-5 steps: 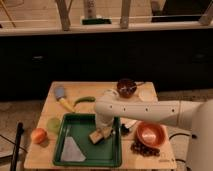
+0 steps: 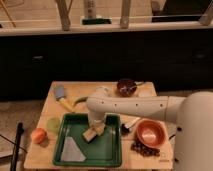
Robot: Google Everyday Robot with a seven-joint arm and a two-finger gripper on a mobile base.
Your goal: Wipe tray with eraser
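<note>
The green tray (image 2: 107, 151) lies at the front of the wooden table. The tan-yellow eraser (image 2: 90, 134) is inside it, near the tray's middle, tilted and down on the tray floor. My white arm reaches in from the right and bends down into the tray. My gripper (image 2: 96, 128) points down and is shut on the eraser's upper right end. A pale triangular sheet (image 2: 73, 149) lies in the tray's front left corner, apart from the eraser.
An orange bowl (image 2: 151, 133) sits right of the tray with a dark cluster (image 2: 145, 148) in front of it. A blue-headed brush (image 2: 62, 96), a green item (image 2: 80, 101) and a dark bowl (image 2: 126, 86) lie behind. An orange fruit (image 2: 38, 135) sits left of the tray.
The gripper and the eraser have shifted slightly to the left across the tray floor. Everything else is where it was.
</note>
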